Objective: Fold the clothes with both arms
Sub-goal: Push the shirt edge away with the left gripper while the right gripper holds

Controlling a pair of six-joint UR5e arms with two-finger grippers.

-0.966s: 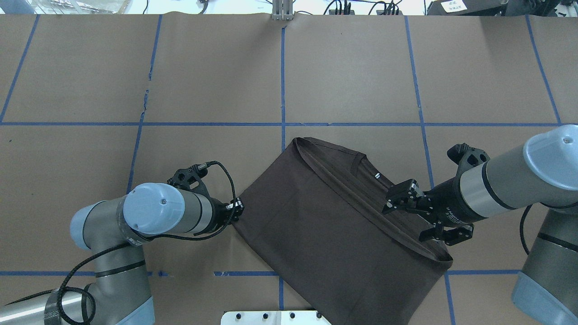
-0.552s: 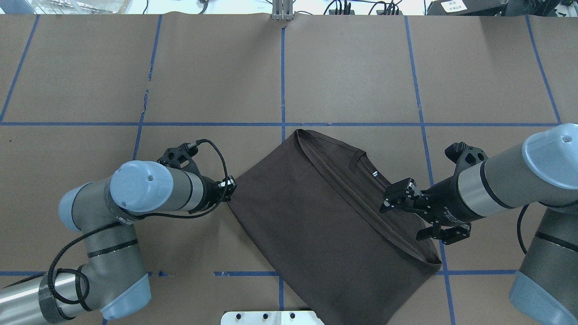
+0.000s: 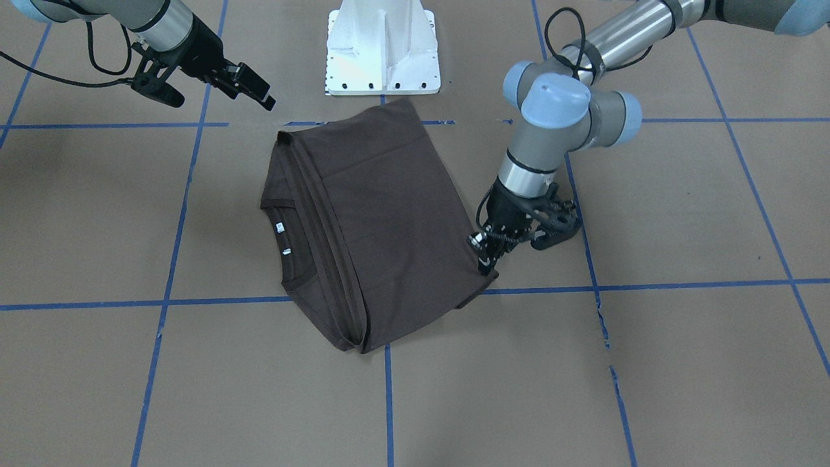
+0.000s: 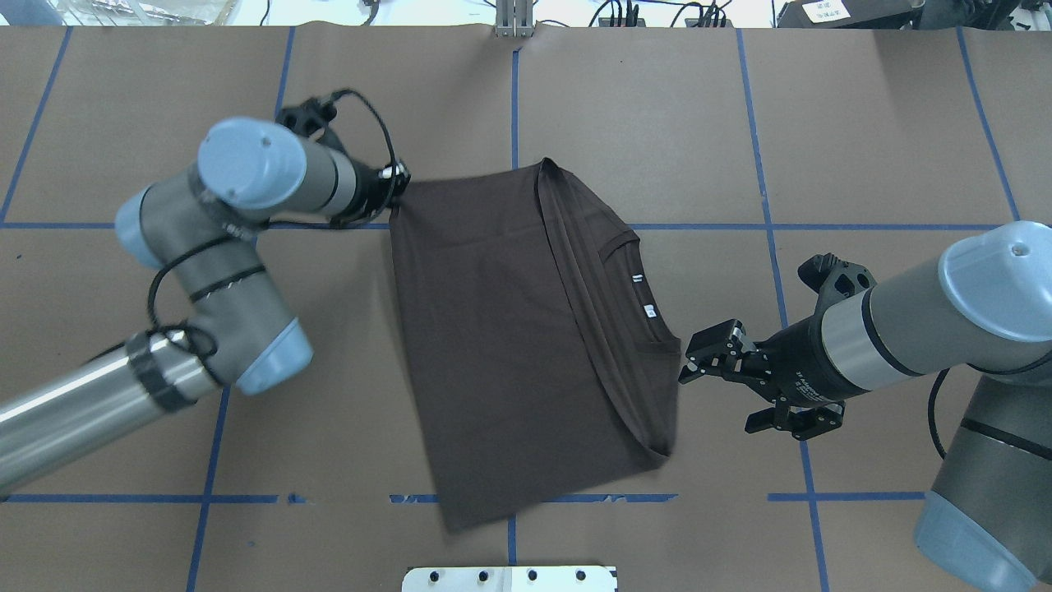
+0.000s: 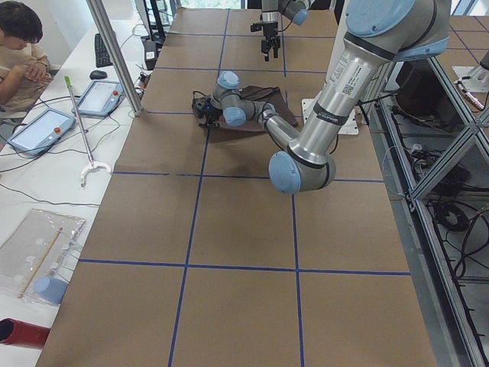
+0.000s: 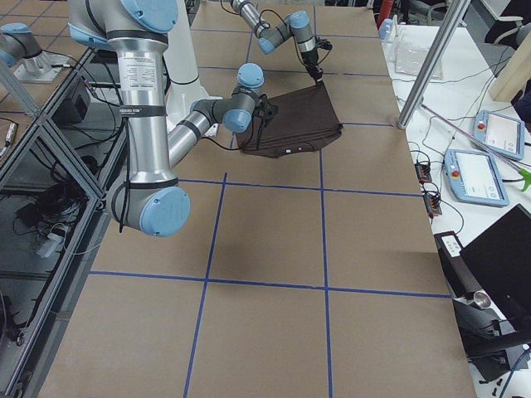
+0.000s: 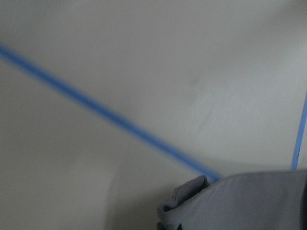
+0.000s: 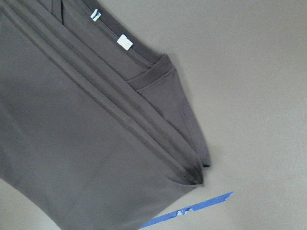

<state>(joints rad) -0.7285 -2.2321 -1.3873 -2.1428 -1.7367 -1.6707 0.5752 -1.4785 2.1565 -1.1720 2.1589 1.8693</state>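
**Left pinches corner, right free by collar**

Overhead view: your left gripper [image 4: 396,187] is clenched on the 11 o'clock corner of the shirt [image 4: 493,329]. The shirt lies centre of the table [image 4: 657,123], long axis 11 to 5, collar [image 4: 657,322] at 3. Your right gripper [image 4: 723,395] has its jaws spread and empty. It's just off that edge, with the cloth at its 9.

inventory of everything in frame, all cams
T-shirt: one, dark brown, folded, flat mid-table.
Neck labels: two, white, inside its collar.
Table: one, brown paper cover, under everything.
Tape grid: blue, across the paper.
Pedestal base: one, white, robot-side table edge.
Pendants: two, grey with blue screens, bench across from the robot.
Person: one, tan top, at that bench.
Left gripper: black, shut on the T-shirt's far corner.
Right gripper: black, open, beside the collar edge, not touching.
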